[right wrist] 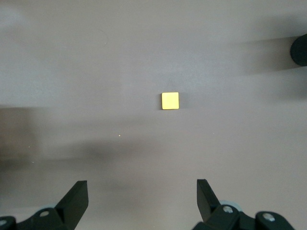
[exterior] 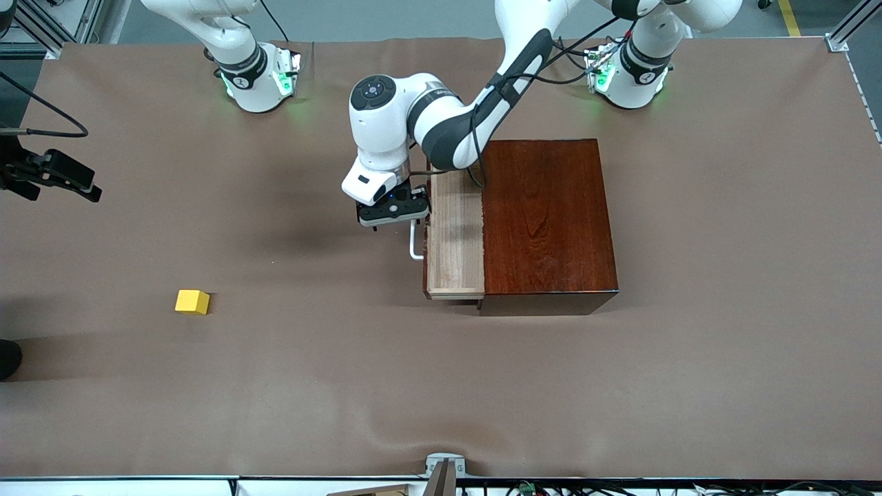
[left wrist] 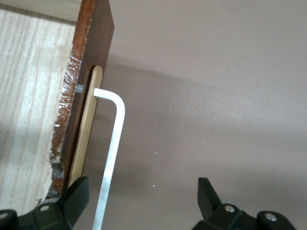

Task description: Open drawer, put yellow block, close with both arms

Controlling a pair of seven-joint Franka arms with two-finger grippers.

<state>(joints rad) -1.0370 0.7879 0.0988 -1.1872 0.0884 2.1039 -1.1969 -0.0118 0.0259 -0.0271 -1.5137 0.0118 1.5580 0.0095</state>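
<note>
Drawer (exterior: pixel 455 234) stands partly pulled out of the dark wooden box (exterior: pixel 548 220) near the middle of the table (exterior: pixel 689 386), and we see the left claw (exterior: pixel 394 213) spread open around its white handle (left wrist: pixel 111 158), fingers (left wrist: pixel 76 194) clear of the bar. We find the yellow block (exterior: pixel 192 302) alone toward the right arm's end of the table, nearer the front edge. Our right claw (right wrist: pixel 142 194) hangs open, high over the block.
</note>
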